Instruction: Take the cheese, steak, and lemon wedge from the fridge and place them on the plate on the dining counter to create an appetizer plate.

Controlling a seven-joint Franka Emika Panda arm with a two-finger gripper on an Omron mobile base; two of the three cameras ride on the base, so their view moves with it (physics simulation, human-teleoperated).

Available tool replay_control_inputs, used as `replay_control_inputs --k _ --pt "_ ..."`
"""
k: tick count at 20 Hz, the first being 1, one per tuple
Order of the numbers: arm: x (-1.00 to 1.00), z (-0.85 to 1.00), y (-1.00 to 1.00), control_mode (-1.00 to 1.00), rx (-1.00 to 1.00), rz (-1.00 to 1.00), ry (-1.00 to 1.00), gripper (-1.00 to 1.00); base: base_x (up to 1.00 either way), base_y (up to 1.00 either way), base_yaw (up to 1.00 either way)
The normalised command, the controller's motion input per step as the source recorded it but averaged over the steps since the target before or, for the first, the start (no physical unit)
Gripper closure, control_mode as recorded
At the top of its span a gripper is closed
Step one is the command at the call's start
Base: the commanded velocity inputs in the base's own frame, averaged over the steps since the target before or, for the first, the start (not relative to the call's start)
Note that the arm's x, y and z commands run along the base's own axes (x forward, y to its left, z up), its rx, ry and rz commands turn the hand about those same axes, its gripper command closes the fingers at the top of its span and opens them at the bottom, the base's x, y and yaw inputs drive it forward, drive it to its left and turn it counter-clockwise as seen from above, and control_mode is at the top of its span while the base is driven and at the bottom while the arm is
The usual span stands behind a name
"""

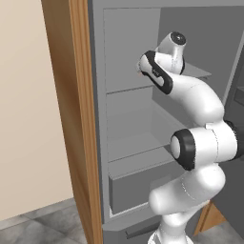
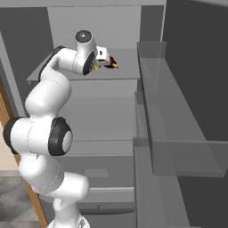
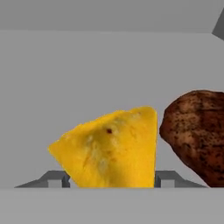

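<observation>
The yellow-orange cheese (image 3: pixel 111 151) sits on the fridge's upper shelf (image 2: pixel 127 71). My gripper (image 3: pixel 111 178) reaches in at shelf height, and its two fingertips (image 3: pixel 57 178) press against the cheese's left and right sides. The dark reddish-brown steak (image 3: pixel 197 131) lies just to the right of the cheese, close to it. In the right base view the steak (image 2: pixel 111 63) shows just past the gripper (image 2: pixel 103 59). The fridge (image 1: pixel 128 124) stands open in front of me. The lemon wedge, the plate and the dining counter are out of view.
The open fridge door with its clear shelves (image 2: pixel 178 133) stands close on the right. A wooden panel (image 1: pixel 71 119) borders the fridge on the left. Below the upper shelf are a lower shelf (image 1: pixel 138 157) and a grey drawer (image 1: pixel 138 190).
</observation>
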Motion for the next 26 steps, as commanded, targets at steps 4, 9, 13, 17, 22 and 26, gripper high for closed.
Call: replay_control_inputs --k 4,9,13,17,22,26 --pt "-0.22 -0.06 -0.03 -1.00 0.00 0.00 -0.02 1.00 0.00 0.00 0.00" --pt "-1.00 -0.20 -0.03 -1.00 0.00 0.00 -0.13 1.00 0.00 0.00 0.00" --pt "-1.00 -0.02 0.00 -1.00 0.00 0.00 -0.09 1.00 0.00 0.00 0.00" --pt "-1.00 0.00 0.00 -1.00 0.00 0.00 -0.02 1.00 0.00 0.00 0.00" --pt "-1.00 0.00 0.00 -1.00 0.00 0.02 0.03 1.00 0.00 0.00 0.00" --pt "-1.00 -0.01 0.00 -1.00 0.00 0.00 0.01 1.00 0.00 0.00 0.00"
